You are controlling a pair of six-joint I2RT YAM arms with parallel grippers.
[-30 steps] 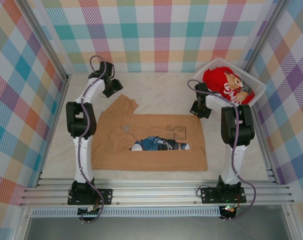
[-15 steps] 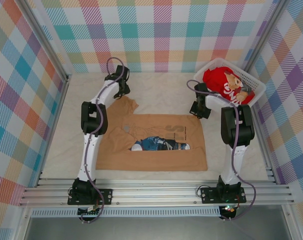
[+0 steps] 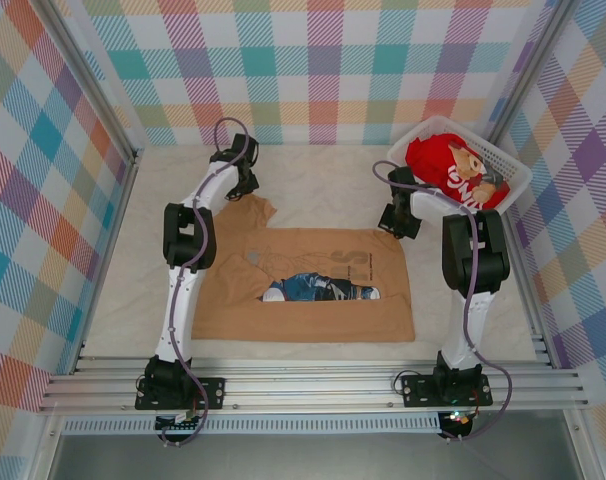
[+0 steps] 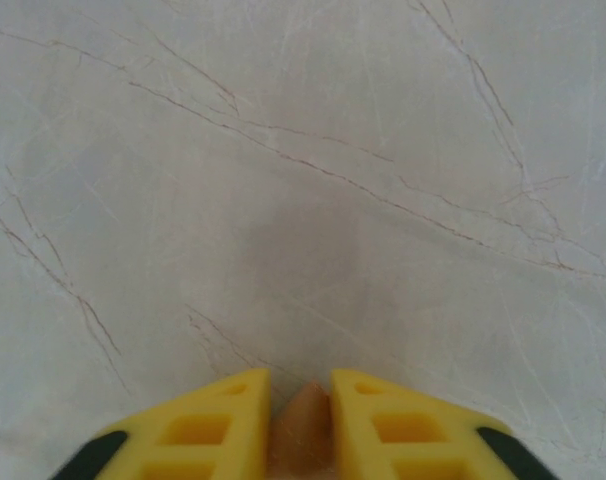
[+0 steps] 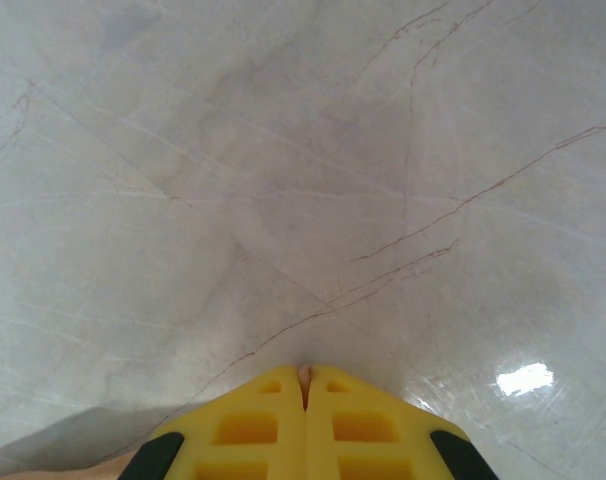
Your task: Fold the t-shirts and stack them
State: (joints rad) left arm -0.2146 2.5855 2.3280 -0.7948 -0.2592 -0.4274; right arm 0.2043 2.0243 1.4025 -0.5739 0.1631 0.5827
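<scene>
The right jaws pinch and the left jaws are closing on the far edge of your tan t-shirt [image 3: 313, 312], left gripper [image 4: 301, 392] at its left end, right gripper [image 5: 304, 376] at its right, body lying nearward.

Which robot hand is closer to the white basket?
Right. The right gripper is just beside the basket, at one corner of the tan shirt; the left gripper is far across the table.
</scene>
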